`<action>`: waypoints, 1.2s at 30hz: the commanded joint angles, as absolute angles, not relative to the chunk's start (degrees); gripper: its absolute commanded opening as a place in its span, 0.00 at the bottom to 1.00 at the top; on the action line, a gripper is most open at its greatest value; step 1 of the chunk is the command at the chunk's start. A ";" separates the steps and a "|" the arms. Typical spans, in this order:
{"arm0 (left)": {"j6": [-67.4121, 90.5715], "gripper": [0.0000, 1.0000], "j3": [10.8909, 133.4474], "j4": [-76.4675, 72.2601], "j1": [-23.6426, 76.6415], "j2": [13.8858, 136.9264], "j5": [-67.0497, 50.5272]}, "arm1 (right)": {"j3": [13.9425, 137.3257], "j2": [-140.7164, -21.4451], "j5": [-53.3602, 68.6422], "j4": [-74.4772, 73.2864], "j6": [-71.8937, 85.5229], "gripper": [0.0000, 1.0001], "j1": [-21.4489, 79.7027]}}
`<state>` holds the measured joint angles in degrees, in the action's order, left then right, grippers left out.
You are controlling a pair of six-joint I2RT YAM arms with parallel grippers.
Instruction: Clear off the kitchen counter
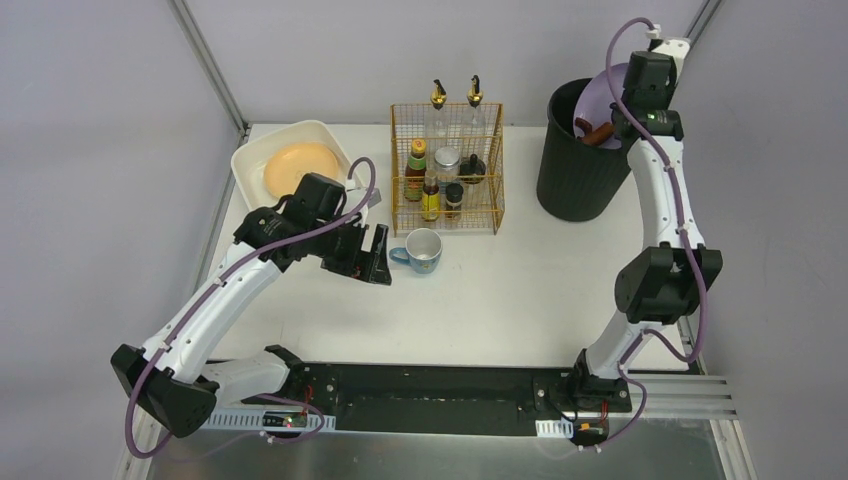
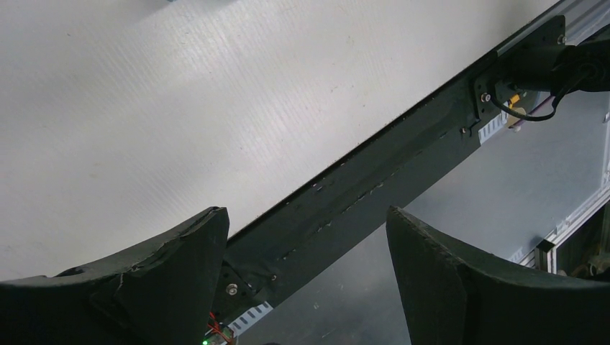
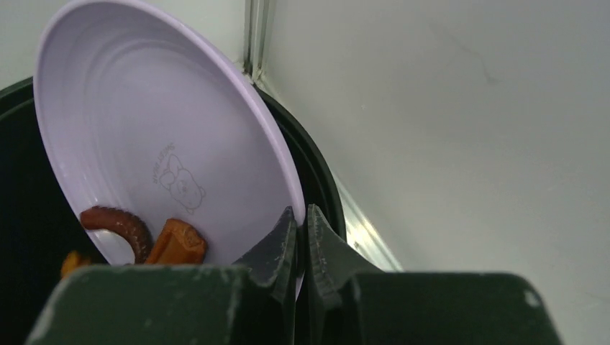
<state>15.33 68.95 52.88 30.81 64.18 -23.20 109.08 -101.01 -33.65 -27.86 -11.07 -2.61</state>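
Observation:
The kitchen counter (image 1: 520, 290) is a white tabletop with a black rail (image 1: 420, 395) at its front. My right gripper (image 3: 302, 215) is shut on the rim of a lilac plate (image 3: 144, 122), tilted over the black bin (image 1: 580, 160) at the back right. A brown sausage (image 3: 119, 223) and an orange food piece (image 3: 176, 241) lie at the plate's low edge. My left gripper (image 1: 375, 255) is open and empty, hovering just left of a white and blue mug (image 1: 423, 250). Its wrist view shows only counter (image 2: 180, 108) and rail (image 2: 374, 194).
A gold wire rack (image 1: 448, 170) with several bottles and jars stands at the back centre. A white basin (image 1: 250, 165) holding an orange plate (image 1: 298, 165) sits at the back left. Grey walls enclose the back and sides.

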 commanded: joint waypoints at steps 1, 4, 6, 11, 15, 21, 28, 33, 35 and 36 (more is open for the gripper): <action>13.69 0.83 68.43 52.52 31.38 62.33 -22.06 | 107.59 -96.77 -42.99 -11.38 -23.27 0.00 -0.19; 13.69 0.83 68.29 52.59 31.46 62.28 -21.81 | 103.58 -95.34 -45.46 -1.38 -30.75 0.00 1.99; 13.64 0.83 68.20 52.55 31.51 62.22 -21.74 | 100.81 -94.37 -46.94 5.78 -36.32 0.00 3.95; 13.63 0.83 68.23 52.61 31.77 62.27 -21.70 | 95.30 -92.19 -48.29 21.39 -49.47 0.00 8.23; 13.55 0.83 68.25 52.56 31.73 62.14 -21.61 | 92.51 -91.25 -47.92 31.71 -59.90 0.00 11.13; 13.54 0.83 68.07 52.61 31.82 61.83 -21.58 | 88.10 -90.84 -45.41 40.55 -70.71 0.00 13.04; 13.65 0.84 67.62 52.66 31.82 60.84 -21.62 | 83.40 -90.62 -43.87 47.66 -78.09 0.00 13.30; 13.67 0.84 67.41 52.65 31.90 60.86 -21.61 | 82.06 -90.20 -42.54 51.57 -81.77 0.00 14.11; 13.65 0.84 67.50 52.70 31.90 60.83 -21.34 | 82.80 -89.81 -42.16 52.11 -82.42 0.00 14.81; 13.66 0.84 67.58 52.70 31.90 60.78 -21.33 | 83.50 -89.53 -42.20 51.84 -82.44 0.00 15.33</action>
<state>15.07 67.64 52.93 31.20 61.76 -21.98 81.41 -93.91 -44.03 43.48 -79.29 13.69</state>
